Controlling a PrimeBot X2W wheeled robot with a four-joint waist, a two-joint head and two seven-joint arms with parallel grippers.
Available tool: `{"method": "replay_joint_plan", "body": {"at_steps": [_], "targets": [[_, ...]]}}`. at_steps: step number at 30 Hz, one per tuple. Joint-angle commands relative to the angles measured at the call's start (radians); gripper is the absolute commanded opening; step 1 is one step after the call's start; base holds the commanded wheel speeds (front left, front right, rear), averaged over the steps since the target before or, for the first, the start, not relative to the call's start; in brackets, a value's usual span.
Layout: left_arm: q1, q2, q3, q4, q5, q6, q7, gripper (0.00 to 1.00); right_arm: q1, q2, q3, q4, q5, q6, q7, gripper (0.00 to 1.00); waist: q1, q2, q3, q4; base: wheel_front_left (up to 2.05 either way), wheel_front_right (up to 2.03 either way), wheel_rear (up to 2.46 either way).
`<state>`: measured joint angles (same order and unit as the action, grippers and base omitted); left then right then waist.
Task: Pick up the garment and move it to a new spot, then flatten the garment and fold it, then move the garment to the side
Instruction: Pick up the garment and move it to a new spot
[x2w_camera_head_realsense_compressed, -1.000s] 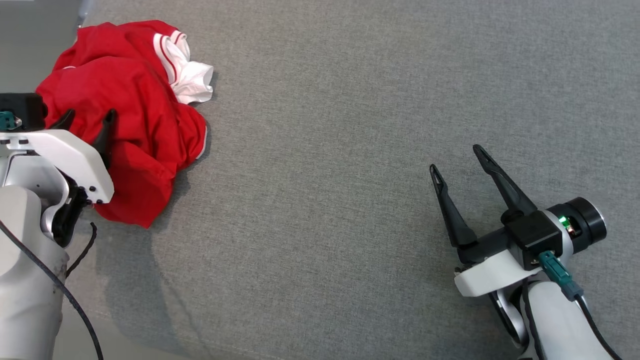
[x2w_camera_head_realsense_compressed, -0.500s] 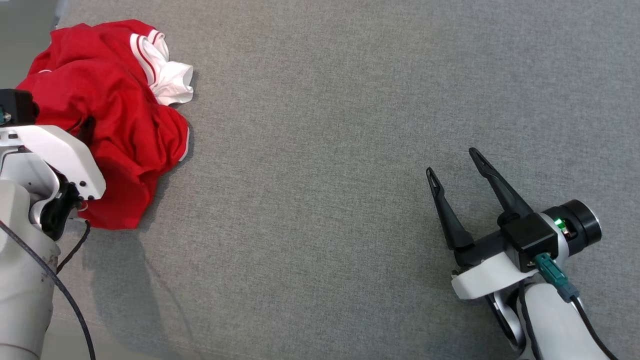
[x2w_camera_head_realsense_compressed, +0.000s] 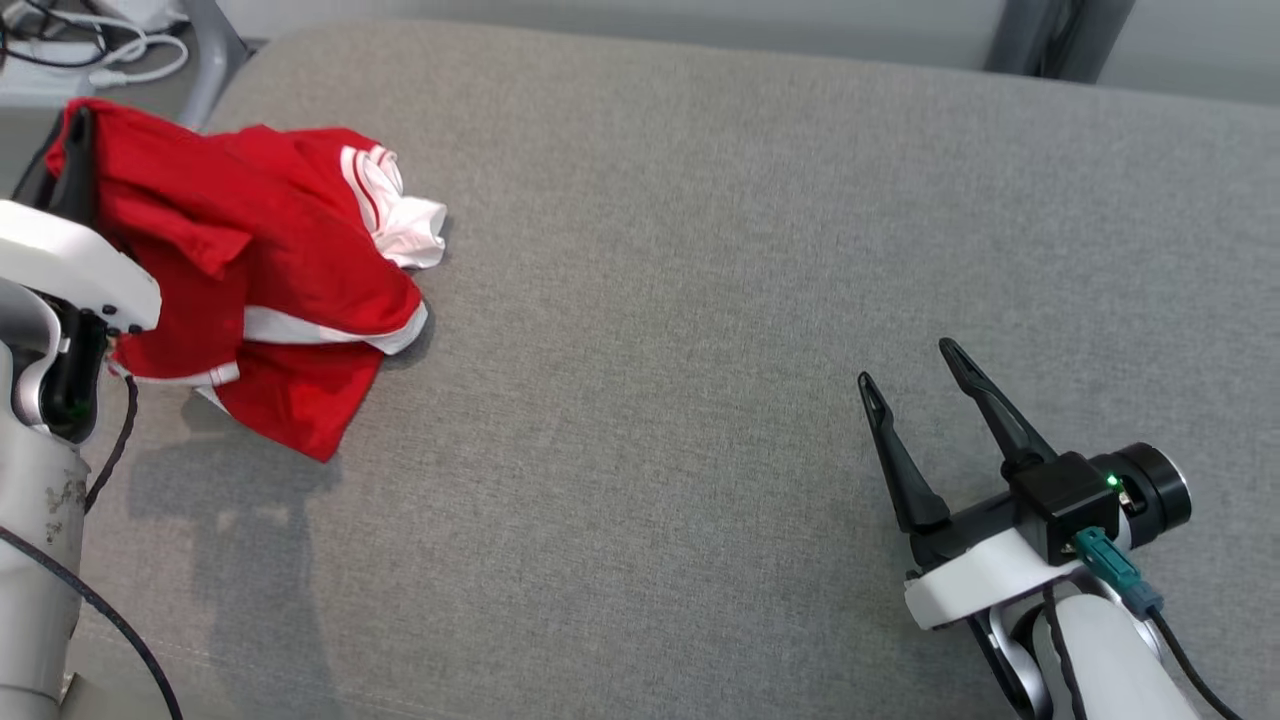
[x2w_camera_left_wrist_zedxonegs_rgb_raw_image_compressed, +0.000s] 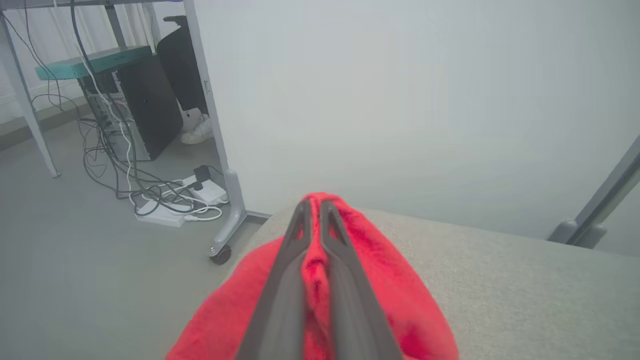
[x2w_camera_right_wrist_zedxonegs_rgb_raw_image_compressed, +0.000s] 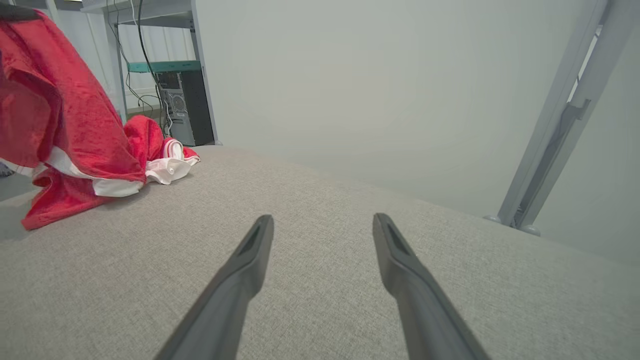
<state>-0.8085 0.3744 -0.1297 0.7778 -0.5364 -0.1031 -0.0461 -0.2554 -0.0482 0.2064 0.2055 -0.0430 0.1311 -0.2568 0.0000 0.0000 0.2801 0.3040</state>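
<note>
The garment (x2w_camera_head_realsense_compressed: 280, 260) is red with white trim and a white collar part. It hangs partly lifted at the far left of the grey surface, its lower folds and white part still resting there. My left gripper (x2w_camera_head_realsense_compressed: 75, 130) is shut on the garment's upper fold; in the left wrist view the fingers (x2w_camera_left_wrist_zedxonegs_rgb_raw_image_compressed: 290, 260) pinch red cloth (x2w_camera_left_wrist_zedxonegs_rgb_raw_image_compressed: 390, 295) between them. In the right wrist view the garment (x2w_camera_right_wrist_zedxonegs_rgb_raw_image_compressed: 75, 130) drapes at the left. My right gripper (x2w_camera_head_realsense_compressed: 905, 365) stands open above the surface at the lower right, nothing between its fingers (x2w_camera_right_wrist_zedxonegs_rgb_raw_image_compressed: 250, 250).
The grey cushioned surface (x2w_camera_head_realsense_compressed: 700, 300) stretches wide between the two arms. Beyond its far left edge are a wheeled metal leg (x2w_camera_left_wrist_zedxonegs_rgb_raw_image_compressed: 225, 220), floor cables and a power strip (x2w_camera_left_wrist_zedxonegs_rgb_raw_image_compressed: 165, 210), and a dark computer case (x2w_camera_left_wrist_zedxonegs_rgb_raw_image_compressed: 145, 110). A slanted metal post (x2w_camera_right_wrist_zedxonegs_rgb_raw_image_compressed: 560, 120) rises at the far right.
My left gripper closed on the garment and raised its upper fold, stretching the cloth upward. The head camera tilted, so the whole picture shifted. The right gripper stayed open.
</note>
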Motion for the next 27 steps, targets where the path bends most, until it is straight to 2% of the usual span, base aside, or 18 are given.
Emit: {"method": "replay_joint_plan", "body": {"at_steps": [1, 6, 13, 21, 27], "targets": [[0.006, 0.004, 0.006, -0.018, -0.004, 0.008, -0.01, 0.0, 0.009, -0.004, -0.003, 0.001, 0.008, -0.001, -0.007, 1.0, 0.0, 0.0, -0.043, 0.005, 0.0, 0.0, 0.0], [0.045, -0.011, 0.034, -0.166, -0.032, 0.044, -0.029, 0.0, 0.042, -0.004, -0.008, 0.013, 0.041, -0.001, -0.01, 1.0, 0.0, 0.0, -0.125, 0.004, 0.0, 0.0, 0.0], [0.13, -0.055, 0.056, -0.393, -0.096, 0.079, 0.017, 0.0, 0.064, -0.005, -0.007, -0.016, 0.078, -0.001, -0.01, 1.0, 0.0, 0.0, -0.18, -0.03, 0.0, 0.0, 0.0], [0.25, -0.13, 0.02, -0.639, -0.125, 0.145, 0.083, 0.0, 0.074, -0.005, -0.019, -0.038, 0.098, -0.001, -0.009, 1.0, 0.0, 0.0, -0.181, -0.132, 0.0, 0.0, 0.0], [0.293, -0.203, -0.027, -0.729, -0.124, 0.182, 0.087, 0.0, 0.053, -0.004, -0.037, -0.055, 0.099, -0.001, -0.009, 1.0, 0.0, 0.0, -0.151, -0.243, 0.0, 0.0, 0.0]]}}
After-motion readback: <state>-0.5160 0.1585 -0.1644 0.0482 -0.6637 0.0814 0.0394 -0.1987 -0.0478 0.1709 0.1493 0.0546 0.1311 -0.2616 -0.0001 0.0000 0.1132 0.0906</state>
